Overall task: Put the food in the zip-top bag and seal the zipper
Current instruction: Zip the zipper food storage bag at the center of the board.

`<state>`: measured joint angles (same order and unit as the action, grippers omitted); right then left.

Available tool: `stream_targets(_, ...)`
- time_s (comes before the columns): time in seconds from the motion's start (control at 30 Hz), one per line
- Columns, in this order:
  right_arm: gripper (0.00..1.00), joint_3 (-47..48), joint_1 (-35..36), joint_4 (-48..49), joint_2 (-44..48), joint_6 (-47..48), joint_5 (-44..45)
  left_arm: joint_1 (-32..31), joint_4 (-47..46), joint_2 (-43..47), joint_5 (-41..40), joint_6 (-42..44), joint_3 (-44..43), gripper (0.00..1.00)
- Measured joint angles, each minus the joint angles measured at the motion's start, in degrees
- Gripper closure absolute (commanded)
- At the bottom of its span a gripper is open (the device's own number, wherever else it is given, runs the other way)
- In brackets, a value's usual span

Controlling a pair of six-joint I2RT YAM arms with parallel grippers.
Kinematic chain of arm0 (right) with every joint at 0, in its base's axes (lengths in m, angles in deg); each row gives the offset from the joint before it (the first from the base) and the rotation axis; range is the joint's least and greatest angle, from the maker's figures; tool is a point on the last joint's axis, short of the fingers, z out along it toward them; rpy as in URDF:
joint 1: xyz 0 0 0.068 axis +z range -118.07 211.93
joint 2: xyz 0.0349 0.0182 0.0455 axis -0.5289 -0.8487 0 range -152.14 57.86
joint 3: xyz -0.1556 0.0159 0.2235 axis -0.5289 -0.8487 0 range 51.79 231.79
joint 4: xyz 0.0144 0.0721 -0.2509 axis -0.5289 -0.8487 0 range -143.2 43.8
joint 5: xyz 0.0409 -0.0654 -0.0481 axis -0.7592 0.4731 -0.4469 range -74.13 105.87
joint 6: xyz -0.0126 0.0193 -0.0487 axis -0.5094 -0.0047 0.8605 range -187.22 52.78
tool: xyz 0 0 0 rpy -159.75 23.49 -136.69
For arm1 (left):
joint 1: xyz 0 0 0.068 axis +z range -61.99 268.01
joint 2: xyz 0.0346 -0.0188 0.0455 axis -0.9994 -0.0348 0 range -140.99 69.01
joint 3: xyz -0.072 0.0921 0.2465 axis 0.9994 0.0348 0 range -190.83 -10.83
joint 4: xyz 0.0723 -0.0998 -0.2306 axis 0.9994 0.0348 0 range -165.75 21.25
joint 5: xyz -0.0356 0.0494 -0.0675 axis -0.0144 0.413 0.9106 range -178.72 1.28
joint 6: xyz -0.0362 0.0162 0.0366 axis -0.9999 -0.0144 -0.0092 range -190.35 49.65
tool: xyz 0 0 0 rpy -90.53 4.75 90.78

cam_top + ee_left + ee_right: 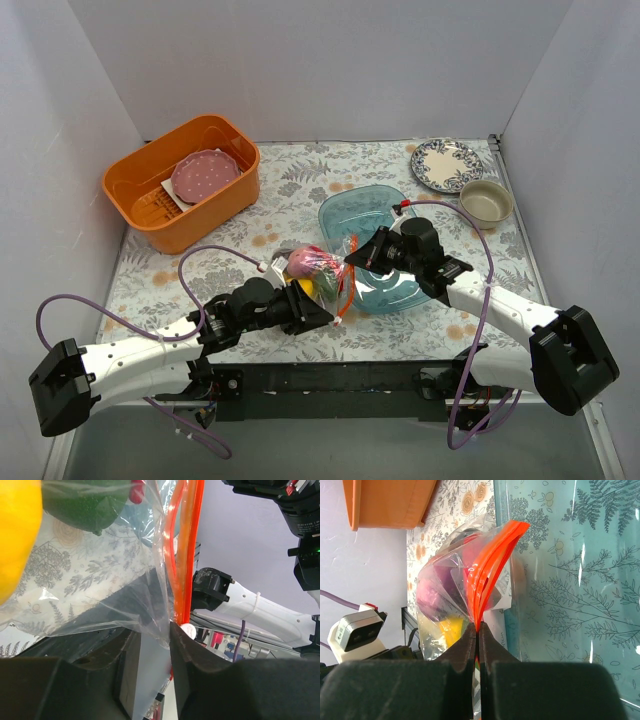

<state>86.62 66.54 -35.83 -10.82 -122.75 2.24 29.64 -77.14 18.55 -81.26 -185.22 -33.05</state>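
R tool [478, 630] is pinched fully closed on the zipper [490, 570], clamping 1 end of that orange-red strip just beside the blue tray [570, 580]. L tool [152, 636] has its jaws apart, w/ clear film of the zip-top bag [125, 595] in the gap & the strip touching 1 finger [182, 650]; we can't tell if it grips anything. We see the bag btwn the 2 tools, by the tray's near-left edge, above the floral worktop [300, 190]. Food [308, 275] is inside it: a purple onion [432, 597], a yellow piece [15, 530] & a green piece [85, 502]. Zipper's 2 strips gape apart along part of their length.
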Motion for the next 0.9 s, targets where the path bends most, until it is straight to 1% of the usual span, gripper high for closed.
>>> stream_targets(0.1,0.98,0.0,0.0,0.0,0.0,0.0,-0.04,0.0,0.09,0.02,-0.81,-0.02,0.0,0.81)
stream_targets(0.23,0.98,-0.02,0.0,0.02,0.0,0.0,-0.24,0.0,0.31,0.0,-1.73,0.0,0.0,0.92)
stream_targets(0.3,0.98,-0.07,0.0,0.04,0.0,0.0,-0.33,0.0,0.79,0.02,-2.25,-0.04,0.0,0.94)
stream_targets(0.33,0.98,-0.11,0.0,0.04,0.0,0.0,-0.52,0.0,1.14,0.02,-2.56,-0.02,0.0,0.99)
stream_targets(0.37,0.98,-0.11,-0.02,0.04,0.0,0.02,-0.7,0.0,1.44,0.04,-2.78,-0.02,0.0,1.0)
stream_targets(0.5,0.98,-0.11,-0.11,0.85,-0.55,0.04,-2.16,-0.04,4.13,0.7,-4.66,0.0,-0.28,1.0)
stream_targets(0.57,0.98,-0.11,-0.09,1.95,-1.64,0.04,-3.23,-0.07,7.52,1.99,-6.58,0.0,-1.03,1.0)
stream_targets(0.73,0.99,0.48,0.09,4.37,-5.81,0.07,-6.01,0.13,16.2,9.11,-12.07,0.0,-2.23,1.0)
stream_targets(0.83,0.99,3.3,0.94,4.79,-9.4,0.24,-7.87,0.42,22.71,13.81,-16.11,0.0,-3.65,1.0)
stream_targets(0.9,0.99,5.27,1.51,5.35,-11.1,0.33,-8.9,0.52,26.4,15.39,-18.18,-0.02,-4.98,1.0)
